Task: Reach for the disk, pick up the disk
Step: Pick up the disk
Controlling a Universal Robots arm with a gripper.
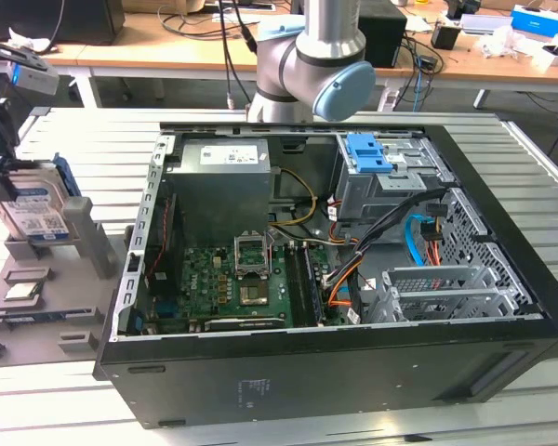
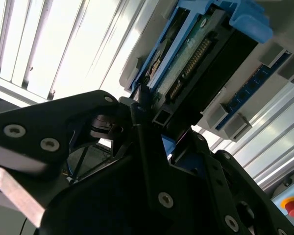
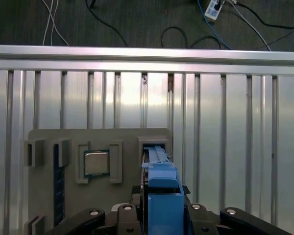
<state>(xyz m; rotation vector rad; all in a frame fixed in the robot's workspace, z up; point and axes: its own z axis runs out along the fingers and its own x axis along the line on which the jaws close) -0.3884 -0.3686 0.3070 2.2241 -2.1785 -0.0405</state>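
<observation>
Black tool (image 3: 162, 200) sat astride the disk (image 1: 39, 212) in both wrist views; we couldn't tell if it was clamped on or just around it. Disk stood on edge, upright, in the grey holder (image 3: 49, 137) at the exterior view's left, blue side toward the computer case. Processor chip (image 3: 96, 163) lay in a holder pocket just beside it. Holder sat on the slatted aluminium surface (image 3: 235, 122). Toward the exterior view's right we saw the open computer case (image 1: 353, 372) on the same surface, the arm's grey joint (image 1: 307, 56) beyond it.
</observation>
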